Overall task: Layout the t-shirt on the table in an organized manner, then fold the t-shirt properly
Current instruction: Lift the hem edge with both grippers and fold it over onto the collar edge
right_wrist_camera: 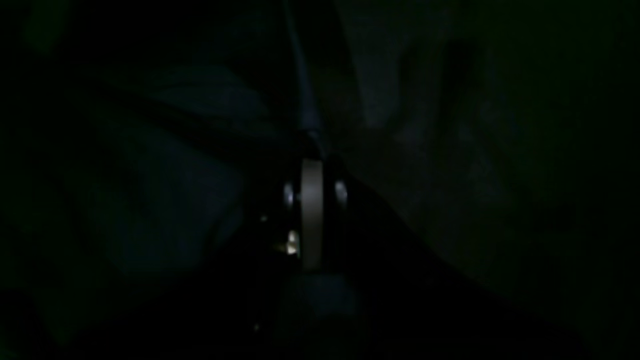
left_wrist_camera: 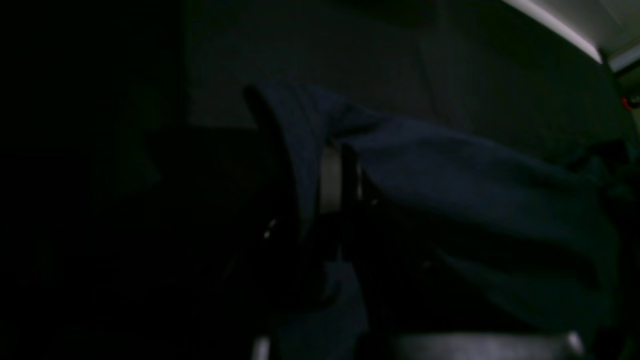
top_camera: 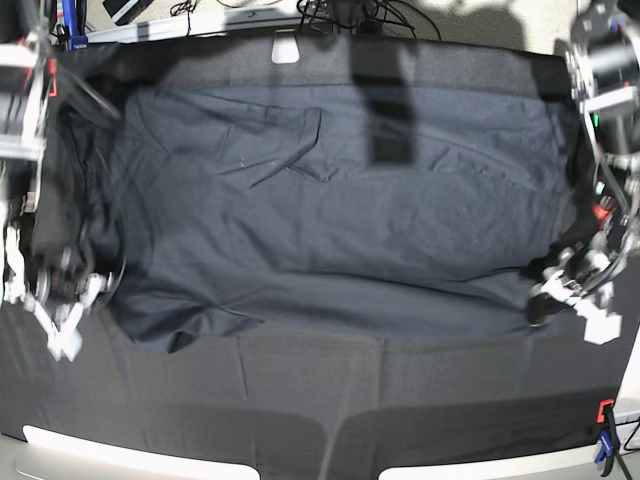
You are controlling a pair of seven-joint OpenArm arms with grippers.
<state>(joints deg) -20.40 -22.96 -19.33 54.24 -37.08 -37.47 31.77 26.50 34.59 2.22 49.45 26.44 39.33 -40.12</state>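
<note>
The dark charcoal t-shirt lies spread wide across the black table, with wrinkles near its upper left. My left gripper is at the shirt's lower right corner. In the left wrist view it is shut on a fold of the bluish cloth, which drapes over the fingers. My right gripper is at the shirt's lower left edge. In the very dark right wrist view it looks shut on a thin ridge of the cloth.
A red-orange clamp sits at the table's front right corner. A white piece and cables lie at the back edge. The pale front edge of the table runs along the bottom. Bare black tablecloth lies in front of the shirt.
</note>
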